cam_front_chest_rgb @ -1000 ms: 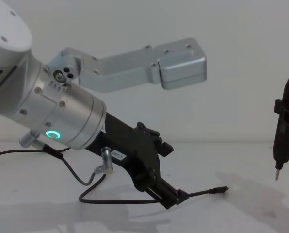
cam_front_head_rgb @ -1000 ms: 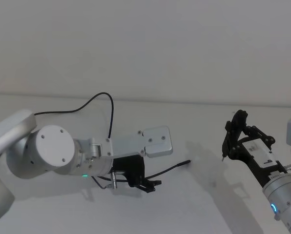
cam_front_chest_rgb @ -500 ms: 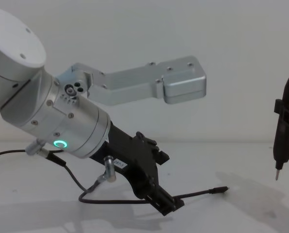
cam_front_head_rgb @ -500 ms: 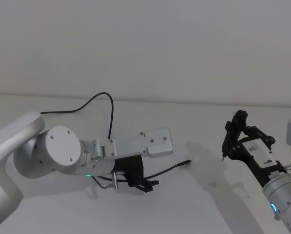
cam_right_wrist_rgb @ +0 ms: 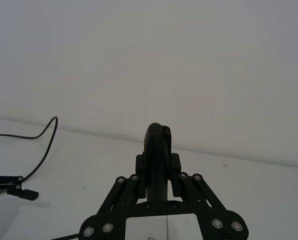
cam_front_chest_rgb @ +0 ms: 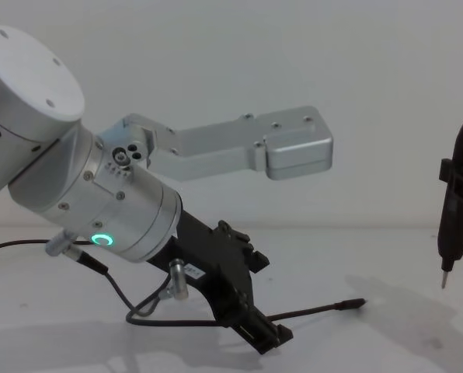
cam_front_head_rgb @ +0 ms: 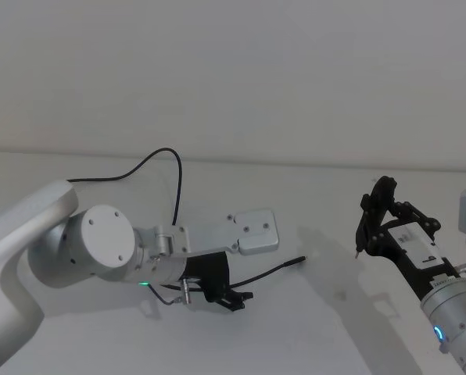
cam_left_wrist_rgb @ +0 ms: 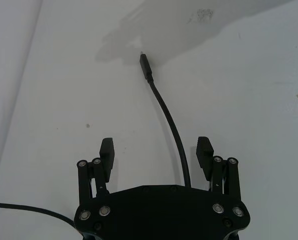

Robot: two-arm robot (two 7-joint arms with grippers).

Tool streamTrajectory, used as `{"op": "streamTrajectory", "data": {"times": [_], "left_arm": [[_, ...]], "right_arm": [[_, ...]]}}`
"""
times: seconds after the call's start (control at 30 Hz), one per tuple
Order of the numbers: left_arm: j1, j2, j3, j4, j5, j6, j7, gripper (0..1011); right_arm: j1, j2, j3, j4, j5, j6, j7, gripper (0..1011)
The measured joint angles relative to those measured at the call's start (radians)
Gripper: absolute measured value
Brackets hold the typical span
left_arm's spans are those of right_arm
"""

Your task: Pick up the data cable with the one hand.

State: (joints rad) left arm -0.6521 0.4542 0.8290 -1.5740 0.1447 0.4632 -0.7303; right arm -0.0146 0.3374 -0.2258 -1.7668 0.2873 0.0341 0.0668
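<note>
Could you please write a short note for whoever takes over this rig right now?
The left gripper is open and low over the table, one finger on each side of the data cable.
The right gripper is shut on a slim black tool and held off to the right, above the table.
The data cable lies on the table, its plug ahead of the left gripper.
Done: approach and straddle.
Left: close on the cable and lift it.
</note>
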Motion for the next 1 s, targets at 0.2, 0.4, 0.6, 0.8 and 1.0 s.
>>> {"op": "streamTrajectory", "data": {"times": [0.2, 0.4, 0.6, 0.8, 1.0], "left_arm": [[0.003, -0.005, -0.003, 0.003, 0.005, 0.003, 0.003, 927], [0.005, -0.009, -0.004, 0.005, 0.009, 0.004, 0.005, 782], [0.007, -0.010, -0.005, 0.006, 0.010, 0.005, 0.007, 590], [0.007, -0.012, -0.006, 0.007, 0.012, 0.006, 0.008, 411], [0.008, -0.012, -0.007, 0.008, 0.012, 0.006, 0.008, 240]], "right_arm": [[0.000, 0.000, 0.000, 0.000, 0.000, 0.000, 0.000, 268], [0.000, 0.000, 0.000, 0.000, 0.000, 0.000, 0.000, 268], [0.000, 0.000, 0.000, 0.000, 0.000, 0.000, 0.000, 268], [0.000, 0.000, 0.000, 0.000, 0.000, 0.000, 0.000, 268], [0.000, 0.000, 0.000, 0.000, 0.000, 0.000, 0.000, 268]]}}
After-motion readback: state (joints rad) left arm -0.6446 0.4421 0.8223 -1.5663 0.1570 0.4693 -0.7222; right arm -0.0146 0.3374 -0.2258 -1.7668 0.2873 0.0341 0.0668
